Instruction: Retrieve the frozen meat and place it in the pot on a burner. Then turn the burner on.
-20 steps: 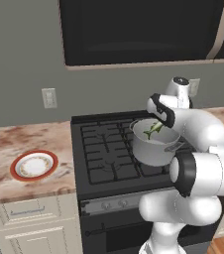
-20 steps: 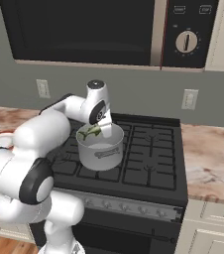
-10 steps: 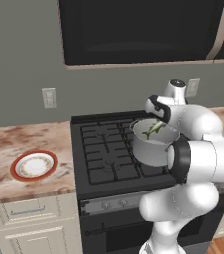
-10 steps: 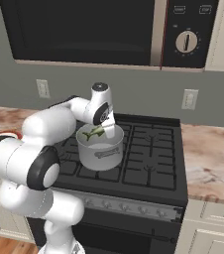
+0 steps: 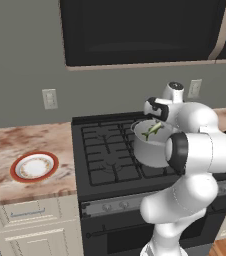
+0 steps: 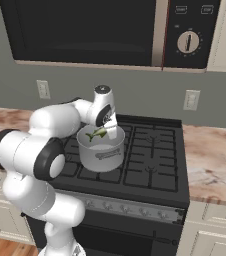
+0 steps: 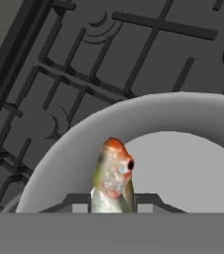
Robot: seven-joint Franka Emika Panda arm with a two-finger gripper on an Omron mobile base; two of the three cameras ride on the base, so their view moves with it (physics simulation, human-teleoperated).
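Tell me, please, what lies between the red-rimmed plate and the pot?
Bare marble counter, then the stove's black grates, seen in the left base view between plate and pot.

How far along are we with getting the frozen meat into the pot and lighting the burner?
Done: the frozen meat has been fetched and sits clamped in the gripper. In hand: the gripper holds it over the open mouth of the pot, which stands on the stove; it is not released. Left: drop the fish into the pot, then turn the burner on. No flame shows under the pot.
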